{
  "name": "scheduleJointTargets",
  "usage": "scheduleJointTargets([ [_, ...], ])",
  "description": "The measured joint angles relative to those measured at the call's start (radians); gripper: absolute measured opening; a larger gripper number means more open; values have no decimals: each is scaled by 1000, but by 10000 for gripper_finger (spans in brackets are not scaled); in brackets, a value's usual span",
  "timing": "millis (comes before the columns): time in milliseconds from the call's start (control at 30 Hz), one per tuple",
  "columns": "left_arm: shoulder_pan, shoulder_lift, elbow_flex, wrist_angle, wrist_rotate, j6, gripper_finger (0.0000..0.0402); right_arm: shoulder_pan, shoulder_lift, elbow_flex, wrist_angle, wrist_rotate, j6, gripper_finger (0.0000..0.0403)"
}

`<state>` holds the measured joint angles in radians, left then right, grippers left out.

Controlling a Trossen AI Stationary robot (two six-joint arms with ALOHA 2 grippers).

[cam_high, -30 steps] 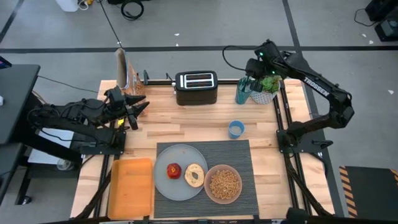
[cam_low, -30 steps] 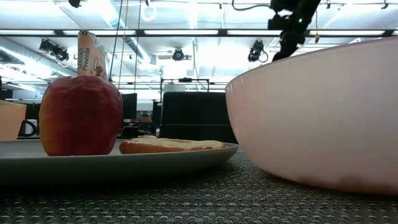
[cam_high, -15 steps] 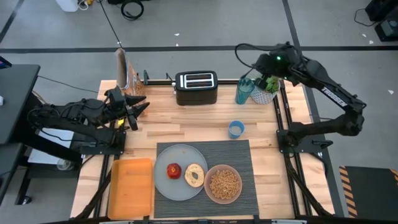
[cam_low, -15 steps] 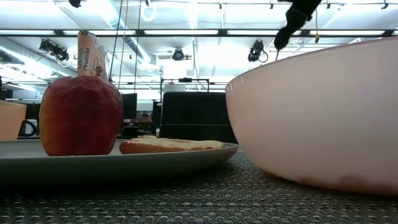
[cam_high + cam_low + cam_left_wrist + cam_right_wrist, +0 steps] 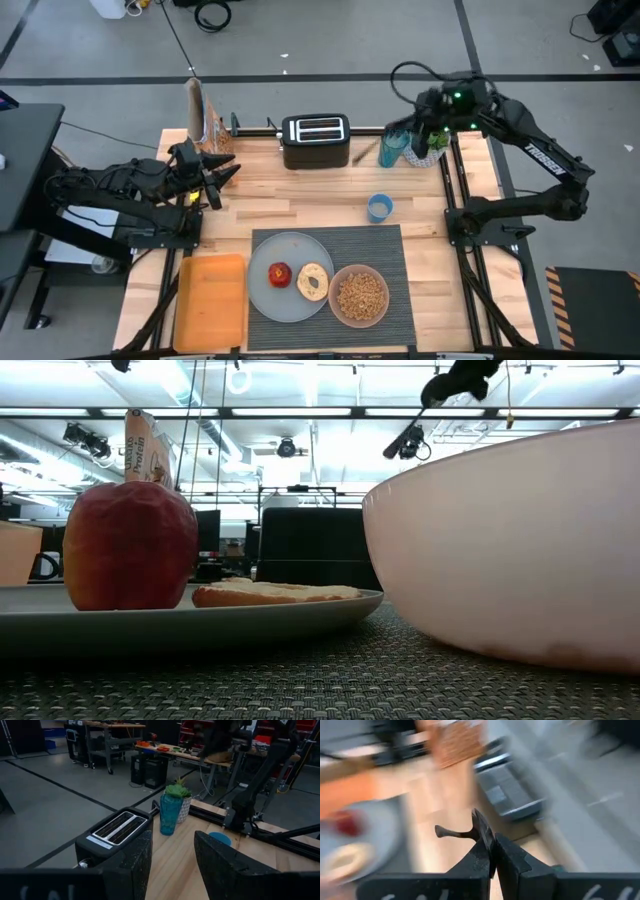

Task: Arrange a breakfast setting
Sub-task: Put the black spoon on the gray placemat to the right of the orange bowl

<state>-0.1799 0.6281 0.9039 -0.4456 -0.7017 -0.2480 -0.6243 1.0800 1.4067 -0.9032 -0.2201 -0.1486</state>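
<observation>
**Spoon held aloft at the back right of the table**

The wooden table [image 5: 300, 205] carries everything. On its near half lies the dark ribbed mat [image 5: 385, 245], with the flat orange tray [image 5: 211, 300] just beside it on the left. The pale blue-grey plate [image 5: 270, 300] sits on the mat's left part, holding 2 items: the red apple [image 5: 280, 273] and, right of it, the bagel [image 5: 313, 281]. From table height the apple [image 5: 130, 545] stands upright and the bagel [image 5: 275, 593] lies flat on the plate. The pink bowl [image 5: 360, 296] rests on the mat touching the plate's right edge and is filled with brown cereal [image 5: 361, 294]; its wall [image 5: 510, 540] fills the low view's right side.

At the table's back edge stands the black 2-slot toaster [image 5: 315, 140], with a teal tumbler [image 5: 392, 148] and a small potted plant [image 5: 432, 148] further right. A little blue cup [image 5: 379, 207] sits between toaster and mat.

The right gripper [image 5: 422, 128] hangs above the tumbler, its fingers [image 5: 485, 852] pinched on the dark spoon [image 5: 366, 152], which slants out over the table, well apart from the bowl. The left gripper [image 5: 222, 176] waits at the table's left edge, fingers [image 5: 137, 857] spread apart, holding nothing.
</observation>
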Motion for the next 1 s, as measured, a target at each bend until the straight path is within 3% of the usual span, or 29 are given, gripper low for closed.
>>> scheduleJointTargets([
  [133, 0, 0, 0, 0, 0, 22, 155, 1, 37, 0, -118, -267, 114, 25],
  [200, 0, 0, 0, 1, 0, 43, 155, 10, 56, 0, -206, -352, 148, 25],
  [333, 0, 0, 0, 1, 0, 62, 155, 74, 98, -1, -433, -376, 150, 25],
  [433, 0, -1, 0, 1, 0, 62, 155, 132, 101, -30, -491, -402, 153, 25],
  [600, 0, -1, 0, 0, 0, 69, 155, 225, 58, -184, -422, -410, 229, 25],
  [767, 0, -1, 0, 0, -6, 78, 155, 314, 16, -412, -309, -492, 331, 21],
  [1000, 0, -1, 0, 33, -8, 80, 155, 480, 4, -667, 9, -514, 528, 20],
])
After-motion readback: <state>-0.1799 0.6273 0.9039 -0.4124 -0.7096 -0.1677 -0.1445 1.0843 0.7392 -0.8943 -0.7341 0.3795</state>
